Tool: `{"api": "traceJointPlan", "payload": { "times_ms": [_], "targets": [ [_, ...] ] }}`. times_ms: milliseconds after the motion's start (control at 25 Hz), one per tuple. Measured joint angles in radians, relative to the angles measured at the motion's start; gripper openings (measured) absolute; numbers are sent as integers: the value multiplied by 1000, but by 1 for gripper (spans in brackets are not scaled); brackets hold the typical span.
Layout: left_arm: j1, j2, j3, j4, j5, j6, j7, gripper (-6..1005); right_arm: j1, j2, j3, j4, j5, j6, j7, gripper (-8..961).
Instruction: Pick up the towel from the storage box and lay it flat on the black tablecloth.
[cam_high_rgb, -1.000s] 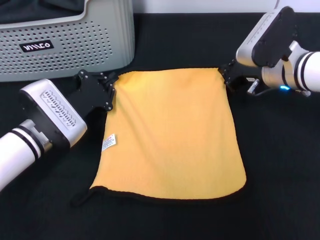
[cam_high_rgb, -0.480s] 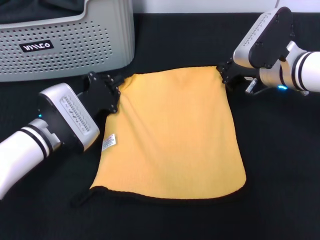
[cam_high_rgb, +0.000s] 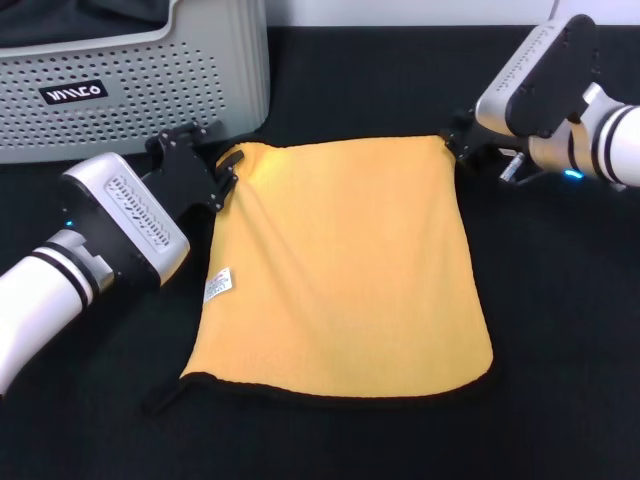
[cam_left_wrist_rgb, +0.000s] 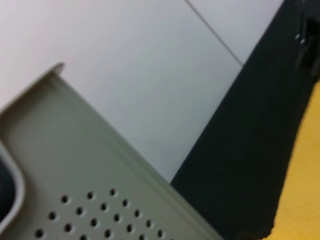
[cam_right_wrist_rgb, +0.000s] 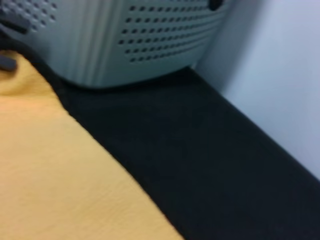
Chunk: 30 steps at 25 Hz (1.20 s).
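The towel lies spread on the black tablecloth, orange-yellow face up, with its white tag near the left edge. My left gripper is at the towel's far left corner and opening. At the far right corner my right gripper is starting to open at the towel's edge. The storage box stands at the back left, close behind the left gripper. The left wrist view shows the box wall and a strip of towel. The right wrist view shows the towel and the box.
Something dark lies inside the storage box. A white wall runs behind the table. The towel's near left corner is slightly curled, showing its black border.
The left gripper shifted slightly right toward the towel, then back left and slightly away, and the towel's far left corner stayed about where it was. The right gripper shifted slightly at the far right corner.
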Motion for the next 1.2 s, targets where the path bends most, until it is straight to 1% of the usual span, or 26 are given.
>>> {"api": "traceJointPlan", "payload": {
  "times_ms": [200, 240, 280, 320, 480, 640, 920, 1040, 1080, 1120, 1200],
  "targets": [
    [14, 0, 0, 0, -37, 16, -12, 343, -76, 0, -20, -91, -3, 88, 0, 204],
    [18, 0, 0, 0, -43, 22, -20, 365, -76, 0, -20, -91, -3, 88, 0, 227],
    [22, 0, 0, 0, -48, 29, -33, 386, -94, 0, -21, -114, -4, 100, 0, 250],
    [26, 0, 0, 0, -52, 35, -48, 408, -122, 0, -21, -149, -6, 123, -1, 295],
    [43, 1, 1, 6, -55, 56, -108, 600, -159, 0, -20, -193, -6, 138, -1, 474],
    [64, 6, 5, 11, -54, 92, -187, 756, -210, 0, -20, -264, -8, 147, -3, 609],
    [106, 10, 8, 20, -46, 136, -325, 755, -295, -2, -11, -376, -7, 137, -3, 874],
    [147, 11, 10, 62, -36, 162, -434, 755, -347, -3, 17, -441, -2, 105, 3, 873],
    [178, 17, 18, 109, -5, 196, -558, 755, -385, -3, 52, -486, 4, 56, 3, 873],
    [178, 17, 18, 109, -5, 196, -558, 755, -385, -3, 52, -486, 4, 56, 3, 873],
    [220, 27, 34, 190, 52, 228, -742, 755, -436, -4, 115, -550, 32, -43, 3, 873]
  ]
}}
